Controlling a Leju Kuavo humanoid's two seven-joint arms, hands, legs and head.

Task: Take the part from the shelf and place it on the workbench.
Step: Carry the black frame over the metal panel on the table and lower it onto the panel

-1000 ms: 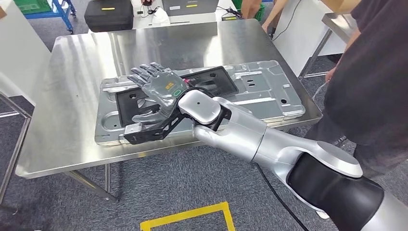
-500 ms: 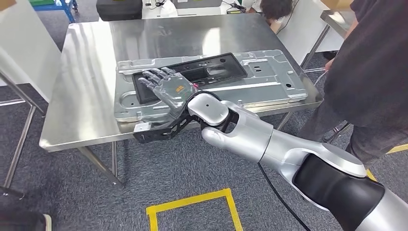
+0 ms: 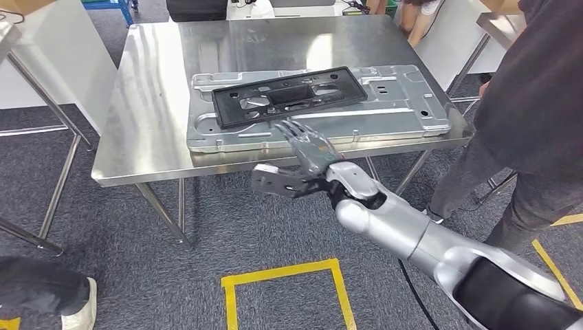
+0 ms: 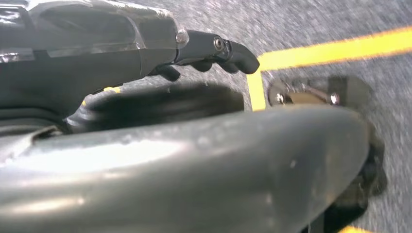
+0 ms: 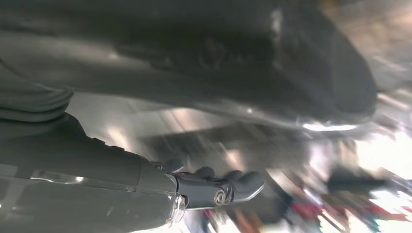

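A steel table stands on grey carpet. A metal panel lies along its near edge, toward the right corner.

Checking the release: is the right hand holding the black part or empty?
Empty. The right hand has fingers spread at the table edge, while the black part lies flat on the metal plate.

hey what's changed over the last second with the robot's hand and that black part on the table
The right hand has let go of the black part and drawn back off the metal plate, past the near edge of the workbench, fingers spread and holding nothing. The whole view has also shifted, so the camera moved. The part stays lying on the plate; a person stays at the right.
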